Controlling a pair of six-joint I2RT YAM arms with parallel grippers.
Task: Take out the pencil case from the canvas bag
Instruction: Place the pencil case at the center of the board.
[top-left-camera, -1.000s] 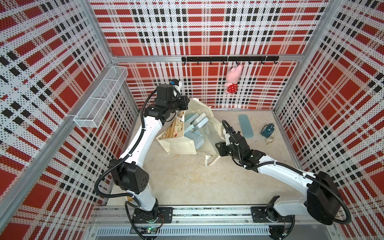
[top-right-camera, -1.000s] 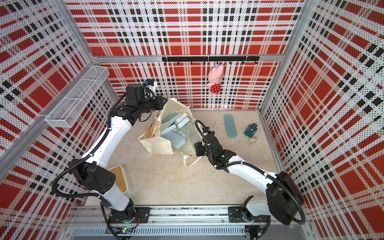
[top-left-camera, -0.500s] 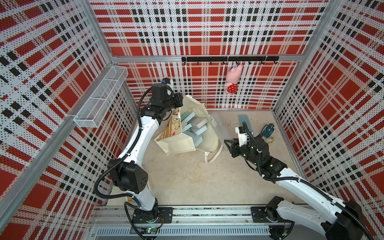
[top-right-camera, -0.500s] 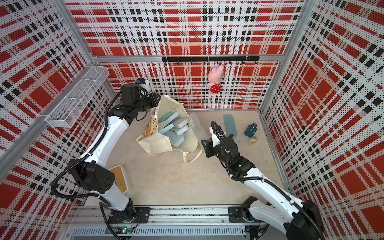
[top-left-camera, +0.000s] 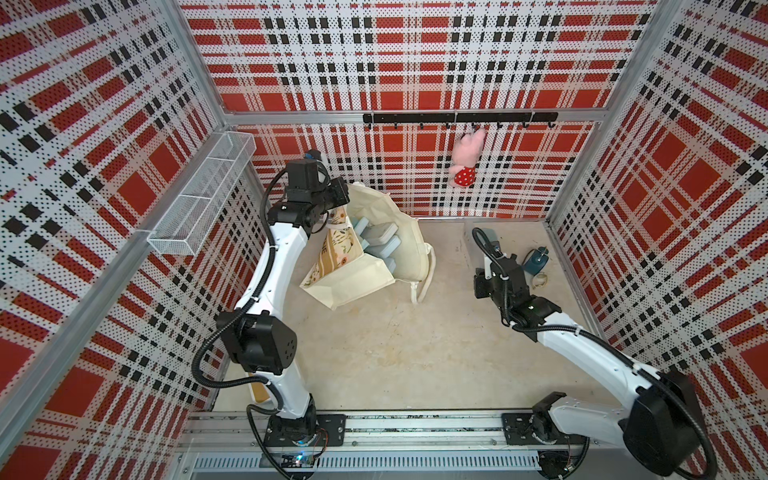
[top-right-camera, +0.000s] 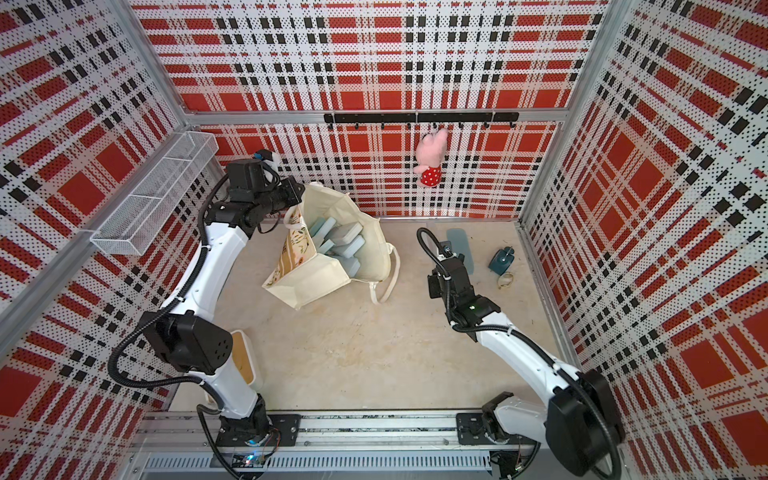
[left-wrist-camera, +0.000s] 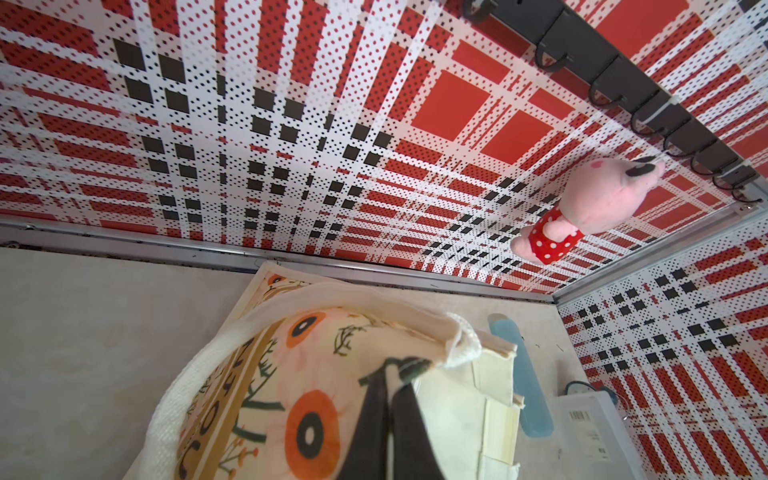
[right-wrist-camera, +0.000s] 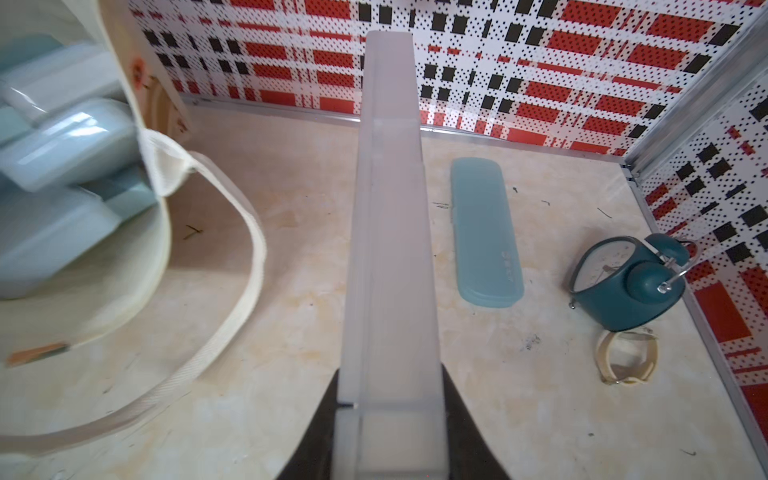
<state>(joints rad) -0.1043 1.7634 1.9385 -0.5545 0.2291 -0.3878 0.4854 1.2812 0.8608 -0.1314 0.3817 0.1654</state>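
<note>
pencil case (right-wrist-camera: 390, 208) in right tool (right-wrist-camera: 390, 376), wrist view only

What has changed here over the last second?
The right gripper, clamped on the frosted pencil case, pulled away from the canvas bag and swung rightward toward the blue case. The left gripper shifted the bag's rim slightly, still clamped. The clock and plush pig stayed put.
</note>
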